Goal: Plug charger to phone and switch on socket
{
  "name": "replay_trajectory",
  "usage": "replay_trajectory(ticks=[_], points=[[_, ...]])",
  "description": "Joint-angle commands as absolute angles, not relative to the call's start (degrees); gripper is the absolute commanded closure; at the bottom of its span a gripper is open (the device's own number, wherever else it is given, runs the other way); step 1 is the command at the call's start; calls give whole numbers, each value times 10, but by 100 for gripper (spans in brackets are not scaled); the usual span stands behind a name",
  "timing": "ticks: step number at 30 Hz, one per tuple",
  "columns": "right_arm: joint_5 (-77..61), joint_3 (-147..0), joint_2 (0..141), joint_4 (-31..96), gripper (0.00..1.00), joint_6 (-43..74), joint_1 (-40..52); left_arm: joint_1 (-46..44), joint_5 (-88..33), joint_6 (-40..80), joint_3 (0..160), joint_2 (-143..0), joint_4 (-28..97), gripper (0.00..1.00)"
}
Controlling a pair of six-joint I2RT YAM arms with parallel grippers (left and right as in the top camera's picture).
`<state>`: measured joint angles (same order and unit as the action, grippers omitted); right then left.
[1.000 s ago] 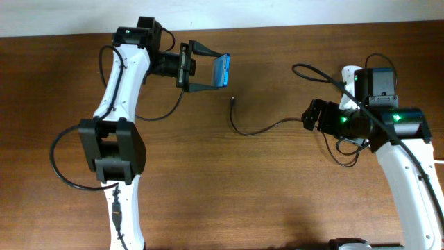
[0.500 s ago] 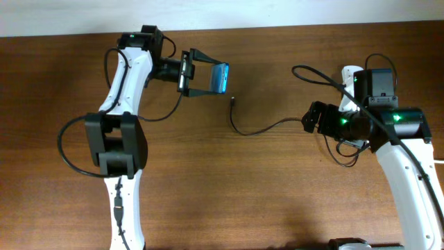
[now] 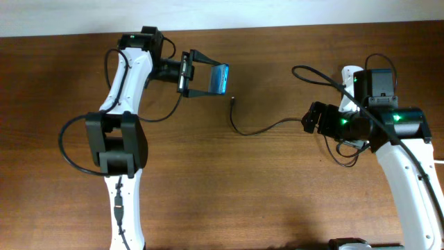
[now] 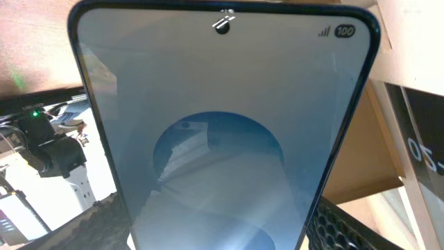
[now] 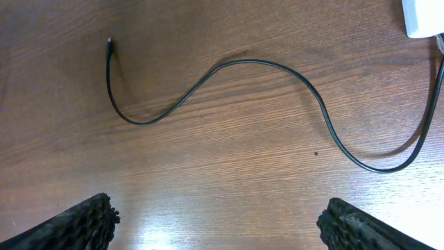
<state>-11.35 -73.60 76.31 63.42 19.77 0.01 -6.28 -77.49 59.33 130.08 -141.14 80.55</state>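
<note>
The phone (image 3: 220,78) is held off the table (image 3: 229,180), clamped between the two black fingers of the left gripper (image 3: 222,73) near the far edge of the tabletop. In the left wrist view it is seen as a slim slab with rounded corners and a dark glossy bezel. Its screen (image 4: 222,139) is lit pale blue with a darker blue disc, and reflections lie across the glass. A small notch mark and a "100" indicator are shown along its upper edge. One finger's pad (image 4: 347,226), black with a mesh-like texture, is pressed against the phone's lower side.

The charger (image 3: 267,127) is laid loose on the wood, a thin black cable in a long S-curve. Its small connector tip (image 3: 232,99) lies just beside the phone in the overhead view, but apart from it. From the right wrist the same cable (image 5: 263,64) is seen crossing the grain, with its tip (image 5: 109,45) at the upper left.

The socket (image 3: 349,73) is a smooth white block, mostly hidden behind the right arm; only a corner (image 5: 423,21) is caught by the right wrist camera.

The right gripper (image 3: 310,117) is spread wide above the cable with nothing between its rough black fingertips (image 5: 76,226).

The table is brown wood with a fine streaked grain and a slight sheen.
</note>
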Motion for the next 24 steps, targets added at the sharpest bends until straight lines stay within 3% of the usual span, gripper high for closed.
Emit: replay_trajectory(ticks=[1, 24], points=[[-102, -746, 764, 637, 2, 202, 3, -58, -777, 582, 1313, -1428, 806, 100], [-105, -746, 764, 626, 2, 203, 4, -69, -767, 582, 1313, -1428, 807, 100]])
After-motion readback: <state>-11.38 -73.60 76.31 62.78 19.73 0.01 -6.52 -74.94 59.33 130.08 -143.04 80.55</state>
